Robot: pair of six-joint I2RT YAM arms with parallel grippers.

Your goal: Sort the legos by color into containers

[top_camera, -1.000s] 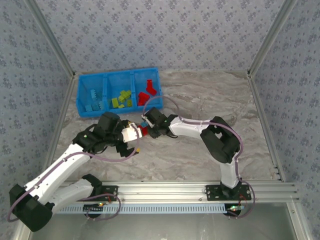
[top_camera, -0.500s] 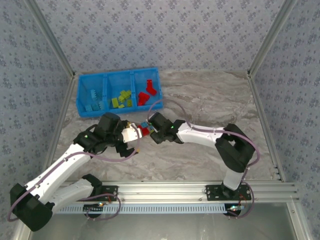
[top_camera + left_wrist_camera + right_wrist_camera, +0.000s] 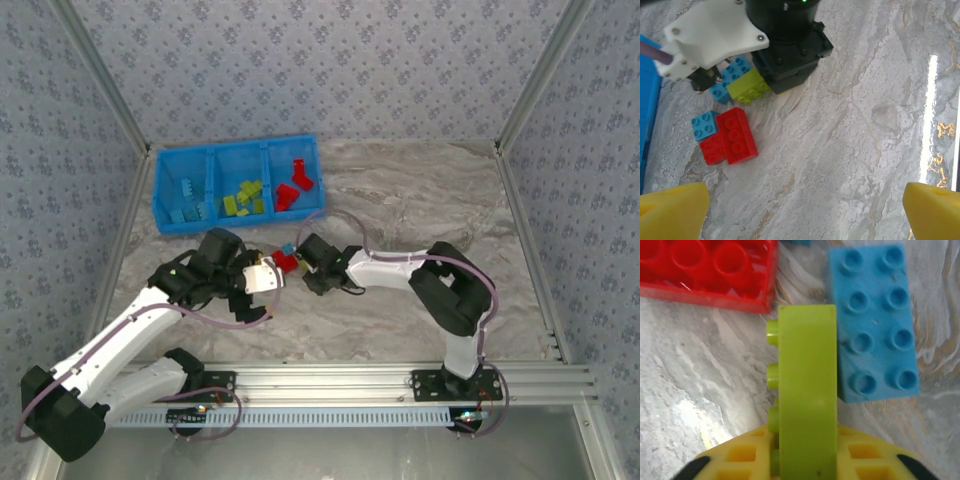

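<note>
Right claw: clamped on a lime green brick. The brick stands on edge between the yellow fingers, studs facing left in the wrist view. Its lower end is hidden in the grip.

Just right of the clamped brick, touching its flat side: a long light blue brick, studs up, lying flat on the table.

Ahead of the right claw and to its left in the wrist view: loose red bricks, two of them pressed side by side, the larger one hollow side up. A small blue brick touches their corner. This cluster lies apart from the clamped brick, with bare marble between.

Left claw: fingers wide apart, nothing between them. Seen from above, it points at the right claw, and the loose cluster lies between the two claw tips. In its own wrist view the red pair sits ahead of its left fingertip.

Blue tray: beyond both claws, toward the back wall, well apart from the loose cluster. Left compartment holds the sorted blue bricks, the middle one the sorted green bricks, the right one the sorted red bricks.
</note>
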